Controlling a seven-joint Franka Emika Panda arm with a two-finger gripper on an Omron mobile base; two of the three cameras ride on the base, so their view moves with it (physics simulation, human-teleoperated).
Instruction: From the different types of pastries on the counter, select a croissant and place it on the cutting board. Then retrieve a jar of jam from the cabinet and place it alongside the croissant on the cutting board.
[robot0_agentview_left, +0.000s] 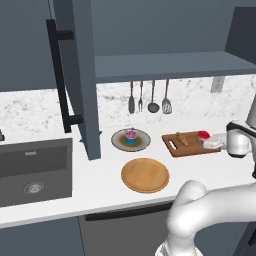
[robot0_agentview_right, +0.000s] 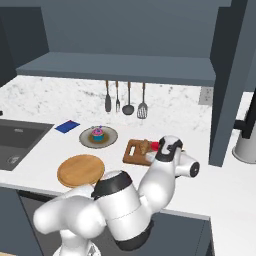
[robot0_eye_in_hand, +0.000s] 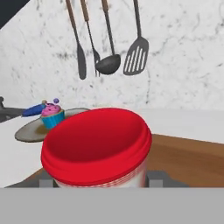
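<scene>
Now the claw pinches the jar of jam just over the cutting board, w/ croissant close beyond. You risk tipping the jar if released too high.

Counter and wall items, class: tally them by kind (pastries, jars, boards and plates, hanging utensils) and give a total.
Pastries: 2, croissant and cupcake
Jars: 1, jar of jam
Boards and plates: 3, cutting board, round wooden plate, grey plate
Hanging utensils: 4
Total: 10
</scene>
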